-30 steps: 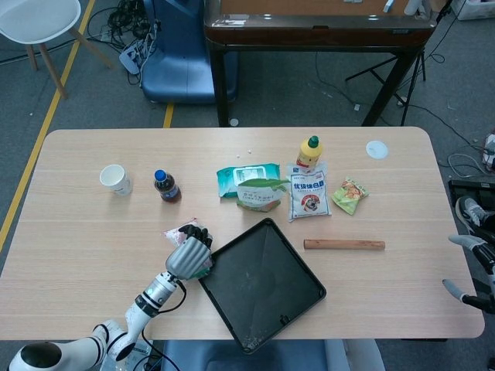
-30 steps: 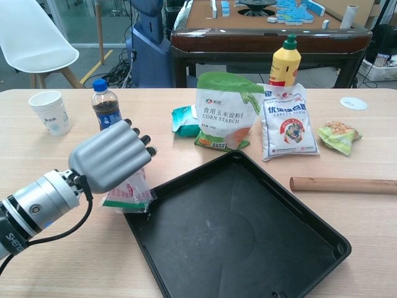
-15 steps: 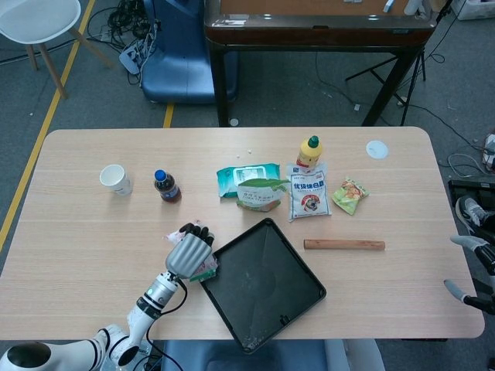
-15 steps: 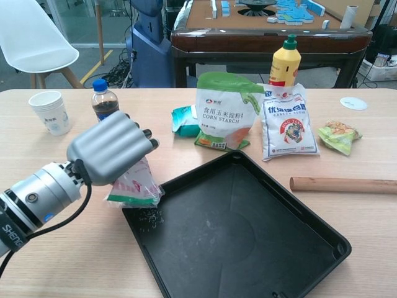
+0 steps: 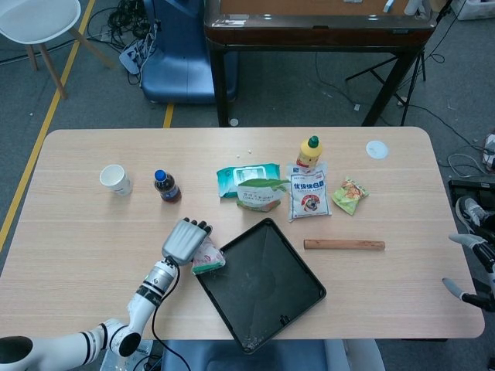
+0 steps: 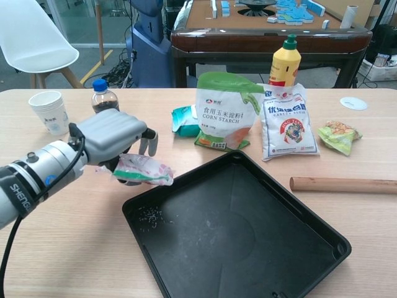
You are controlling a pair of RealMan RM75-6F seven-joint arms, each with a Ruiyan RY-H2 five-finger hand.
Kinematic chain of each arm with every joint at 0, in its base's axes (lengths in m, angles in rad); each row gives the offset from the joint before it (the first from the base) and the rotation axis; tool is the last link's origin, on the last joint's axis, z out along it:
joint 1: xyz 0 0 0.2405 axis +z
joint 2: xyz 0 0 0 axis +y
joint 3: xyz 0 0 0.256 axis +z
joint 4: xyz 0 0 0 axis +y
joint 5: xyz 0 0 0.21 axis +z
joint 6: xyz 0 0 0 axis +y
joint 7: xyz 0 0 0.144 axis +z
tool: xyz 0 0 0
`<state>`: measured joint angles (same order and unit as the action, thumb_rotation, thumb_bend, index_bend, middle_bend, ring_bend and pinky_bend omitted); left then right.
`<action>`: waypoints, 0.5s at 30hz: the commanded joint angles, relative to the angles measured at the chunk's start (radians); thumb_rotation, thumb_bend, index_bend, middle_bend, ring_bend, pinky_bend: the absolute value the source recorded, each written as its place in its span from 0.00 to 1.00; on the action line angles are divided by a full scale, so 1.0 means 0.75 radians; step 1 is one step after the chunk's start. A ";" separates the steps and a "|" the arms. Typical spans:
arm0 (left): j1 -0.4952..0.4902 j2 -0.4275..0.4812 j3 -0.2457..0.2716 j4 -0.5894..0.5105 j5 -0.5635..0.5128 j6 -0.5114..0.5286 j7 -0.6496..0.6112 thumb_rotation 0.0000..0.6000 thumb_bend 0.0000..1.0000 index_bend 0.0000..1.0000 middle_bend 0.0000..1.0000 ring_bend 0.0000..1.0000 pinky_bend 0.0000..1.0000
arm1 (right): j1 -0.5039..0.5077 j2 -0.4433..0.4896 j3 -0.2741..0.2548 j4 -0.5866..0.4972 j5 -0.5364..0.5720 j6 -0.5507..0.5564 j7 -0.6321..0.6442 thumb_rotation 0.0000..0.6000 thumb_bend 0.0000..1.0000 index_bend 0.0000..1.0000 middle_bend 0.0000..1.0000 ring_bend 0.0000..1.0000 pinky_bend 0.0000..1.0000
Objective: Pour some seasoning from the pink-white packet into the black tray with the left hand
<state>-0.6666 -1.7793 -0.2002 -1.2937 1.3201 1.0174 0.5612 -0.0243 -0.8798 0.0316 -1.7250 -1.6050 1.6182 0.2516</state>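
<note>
My left hand (image 6: 115, 139) (image 5: 186, 240) holds the pink-white packet (image 6: 143, 169) (image 5: 207, 256) just off the near-left corner of the black tray (image 6: 260, 248) (image 5: 263, 290). The packet lies nearly flat, its end reaching toward the tray's rim. A small scatter of seasoning (image 6: 149, 216) lies inside that corner. At the far right edge of the head view my right hand (image 5: 473, 270) hangs beyond the table; its fingers are too small to read.
Behind the tray stand a corn starch bag (image 6: 225, 112), a white bag (image 6: 289, 121), a yellow bottle (image 6: 285, 62) and a green wipes pack (image 6: 185, 119). A cola bottle (image 6: 104, 97) and paper cup (image 6: 51, 112) sit at the left. A wooden rolling pin (image 6: 343, 184) lies right.
My left hand lifted and turned the packet from hanging down to nearly flat, moving it slightly up and away. Seasoning appeared in the tray's near-left corner.
</note>
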 commanded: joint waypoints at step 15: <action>-0.093 0.126 -0.123 -0.002 -0.186 -0.391 -0.770 1.00 0.16 0.41 0.58 0.51 0.53 | 0.011 -0.005 0.006 -0.001 0.017 -0.024 -0.008 1.00 0.16 0.28 0.31 0.15 0.17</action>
<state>-0.7241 -1.6859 -0.2920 -1.3180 1.1692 0.7493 0.0339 -0.0160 -0.8837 0.0357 -1.7257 -1.5923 1.6006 0.2455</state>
